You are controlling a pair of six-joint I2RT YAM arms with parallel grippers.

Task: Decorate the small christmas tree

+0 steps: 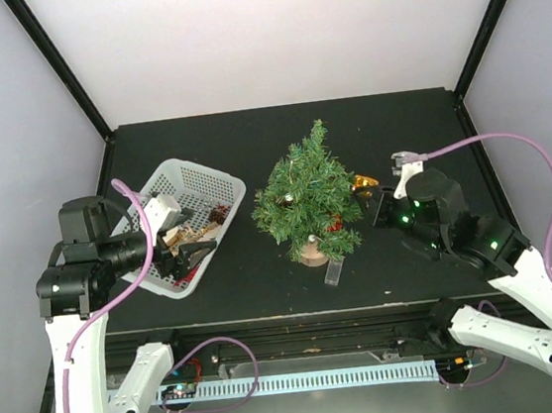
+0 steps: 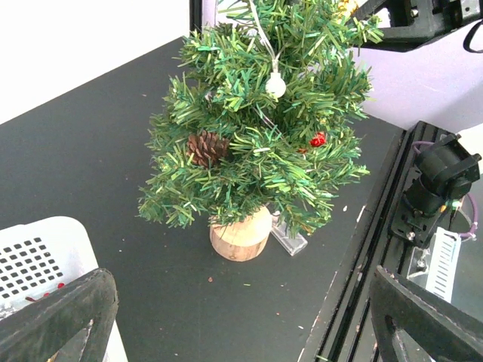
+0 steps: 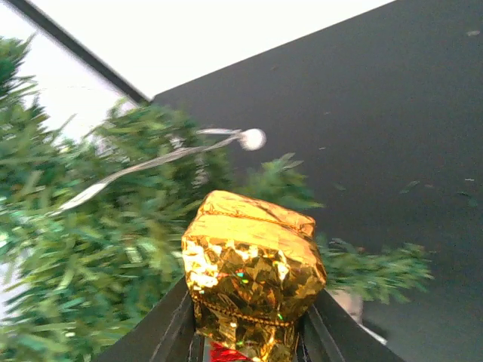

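Observation:
The small christmas tree stands mid-table on its round wooden base. In the left wrist view the tree carries a pinecone, a white bulb on a string and a red berry. My right gripper is shut on a gold foil gift box and holds it against the tree's right side; the box shows gold in the top view. My left gripper hangs open over the white basket, empty, its fingers wide apart.
The basket holds more ornaments, among them a pinecone. A small clear plastic box lies by the tree's base, near the table's front edge. A metal rail with cables runs along the front.

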